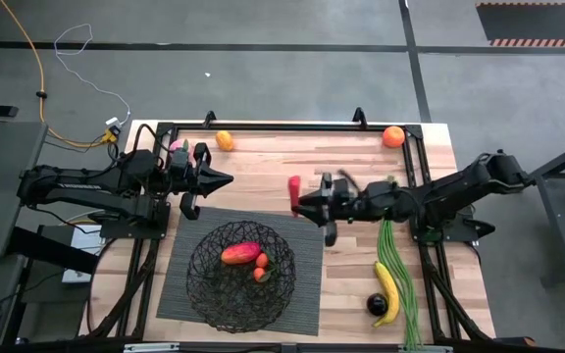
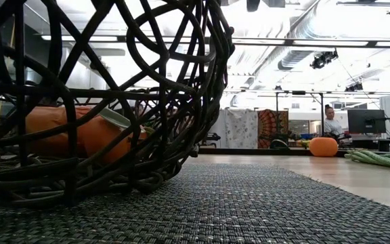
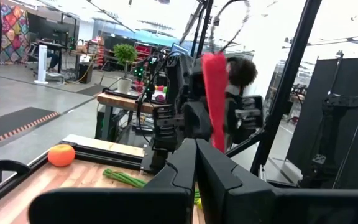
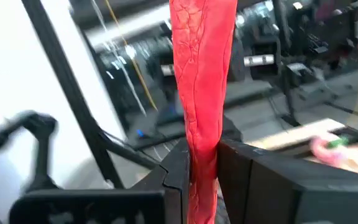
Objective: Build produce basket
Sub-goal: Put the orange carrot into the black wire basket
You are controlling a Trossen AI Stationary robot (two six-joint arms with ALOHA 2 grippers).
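The basket, a round black wire bowl, stands on a dark ribbed mat at the near middle and fills the low view's left as the basket. Produce lies in it: a red-orange piece and two small ones. My right gripper hangs above the table's middle, just beyond the basket, shut on a long red pepper. My left gripper is shut with nothing in it, at the far left, pointing toward the right gripper. My right gripper pinches the red pepper's lower part between its two fingers. The fingers come about level from the table's right and lie across the pepper. The pepper stands upright, rising past the fingers, lifted clear of the table.
An orange and a yellow oval fruit sit at the far edge, and a pink peach by the left arm. Green beans, a banana and a dark round fruit lie at the near right. A person is in the room behind.
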